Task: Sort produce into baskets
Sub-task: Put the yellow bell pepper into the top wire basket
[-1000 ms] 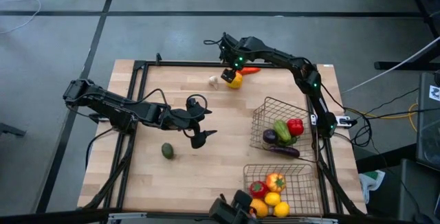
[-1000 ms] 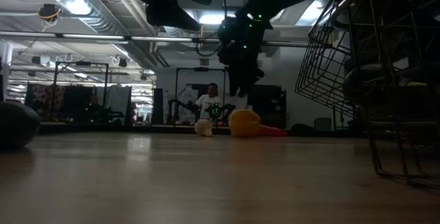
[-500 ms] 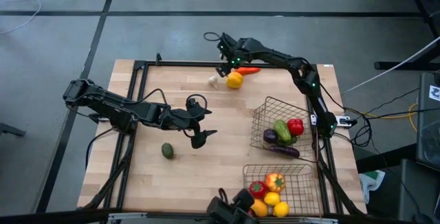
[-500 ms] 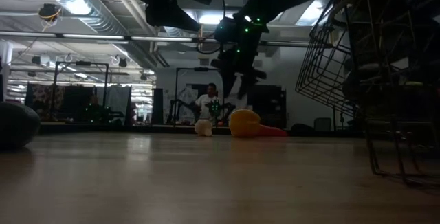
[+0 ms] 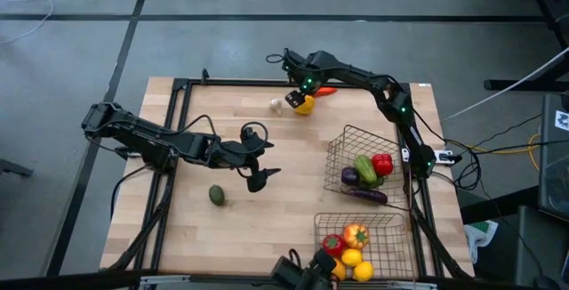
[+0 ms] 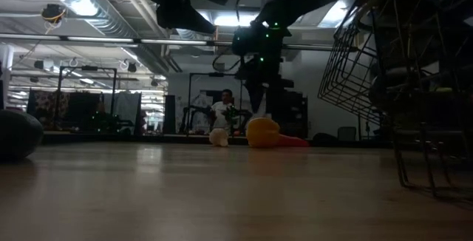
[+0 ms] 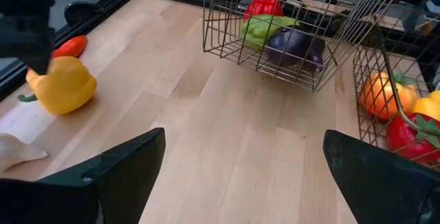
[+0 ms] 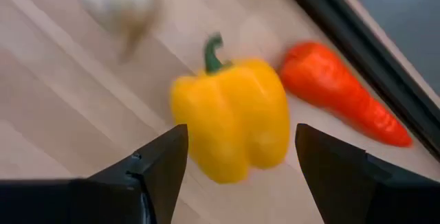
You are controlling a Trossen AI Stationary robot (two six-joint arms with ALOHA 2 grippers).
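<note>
A yellow pepper (image 5: 305, 106) lies near the table's far edge, with a white garlic (image 5: 276, 105) to its left and an orange-red pepper (image 5: 325, 91) behind it. My right gripper (image 5: 300, 92) hangs open just above the yellow pepper (image 8: 234, 117), pointing down, one finger on either side of it and apart from it. My left gripper (image 5: 261, 157) waits open over the table's middle. A green avocado (image 5: 216, 196) lies on the wood near it. Two wire baskets (image 5: 340, 140) (image 5: 391, 221) stand at the right, each holding several pieces of produce.
A black frame rail (image 5: 240, 83) runs close behind the far produce. The far basket (image 7: 227, 42) is tilted, one side raised. Bare wood lies between the left gripper and the baskets. A person (image 6: 224, 110) stands in the room behind the table.
My right gripper has rolled about the line along which it points while staying over the yellow pepper. The produce has not moved.
</note>
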